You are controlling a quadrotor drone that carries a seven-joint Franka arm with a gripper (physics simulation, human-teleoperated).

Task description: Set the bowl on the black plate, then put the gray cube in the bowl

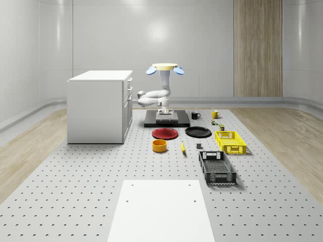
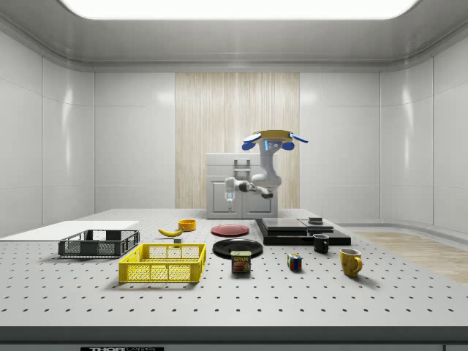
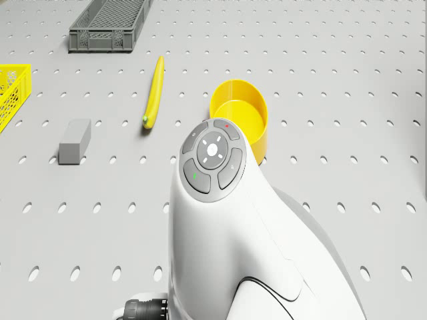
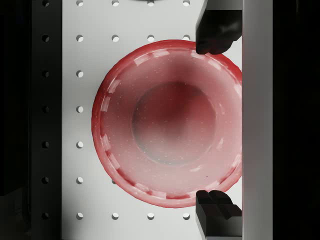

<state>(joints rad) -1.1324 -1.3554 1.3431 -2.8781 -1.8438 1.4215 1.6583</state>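
The yellow bowl (image 1: 159, 145) (image 3: 239, 110) stands on the table in front of the red plate (image 1: 165, 133). To that plate's right in the whole-scene view lies the black plate (image 1: 198, 132) (image 2: 237, 247). A small gray cube (image 1: 200, 146) (image 3: 74, 141) sits between the banana (image 1: 182, 147) and the yellow basket (image 1: 230, 141). My drone (image 1: 165, 68) (image 2: 274, 139) hovers above the black platform (image 1: 166, 120). My gripper (image 4: 216, 120) (image 2: 229, 194) hangs open high over the red plate (image 4: 165, 120), with nothing between its fingertips (image 4: 215, 32).
A white cabinet (image 1: 98, 106) stands at the whole-scene view's left. A dark crate (image 1: 217, 167) lies in front of the yellow basket. A black mug (image 1: 195, 115), a yellow mug (image 1: 214, 114), a can (image 2: 240, 262) and a puzzle cube (image 2: 294, 262) sit near the black plate.
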